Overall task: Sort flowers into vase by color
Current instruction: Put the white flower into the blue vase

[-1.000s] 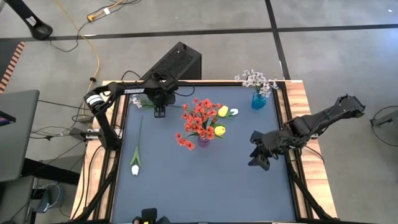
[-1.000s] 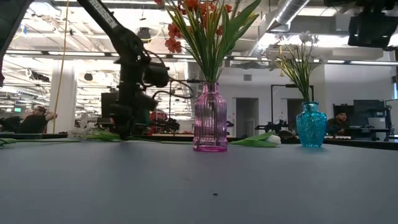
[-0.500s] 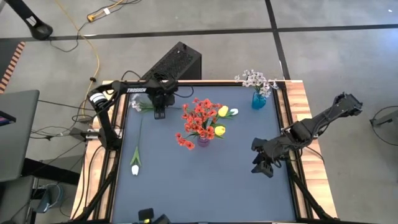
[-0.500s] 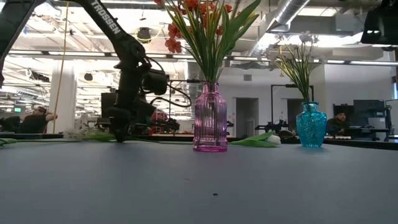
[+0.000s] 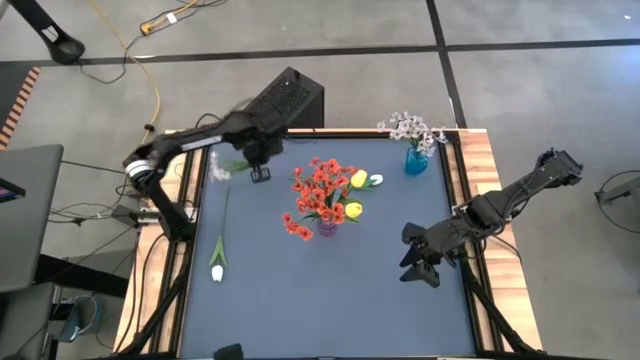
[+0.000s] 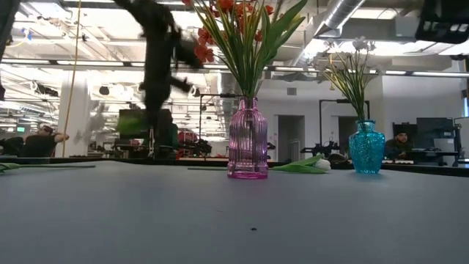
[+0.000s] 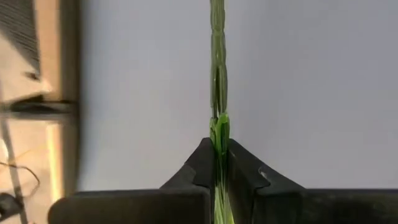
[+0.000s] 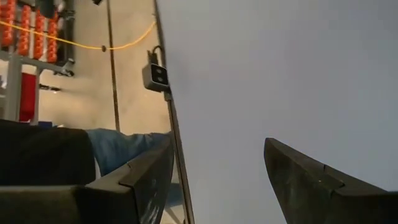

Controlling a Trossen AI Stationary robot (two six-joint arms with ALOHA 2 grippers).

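Observation:
My left gripper (image 5: 260,172) hovers over the table's far left, shut on the green stem (image 7: 217,74) of a white-lilac spray whose blossoms (image 5: 217,172) point toward the left edge. A pink vase (image 5: 327,228) at mid-table holds red flowers (image 5: 318,195) and yellow tulips (image 5: 352,210). At the far right, a blue vase (image 5: 415,162) holds white-lilac sprays (image 5: 408,128). One white tulip (image 5: 217,270) lies flat at the left, and another (image 5: 376,180) lies behind the pink vase. My right gripper (image 5: 412,262) is open above the table's right side. My left gripper pinches the spray's green stem (image 7: 219,127) between its two fingers, away from the blossom end. The fingers come from above, pointing down, and lie across the stem. The spray is lifted off the table, with the blossom end out toward the left edge.
A black box (image 5: 285,100) stands just beyond the table's far edge, behind the left arm. The wooden table rim (image 5: 478,170) runs along the right side. Bare blue tabletop (image 5: 320,300) spans the near half.
My left gripper has shut on the spray's stem and gone up, lifting the spray off the table's far left. The vases and the two lying tulips have stayed in place.

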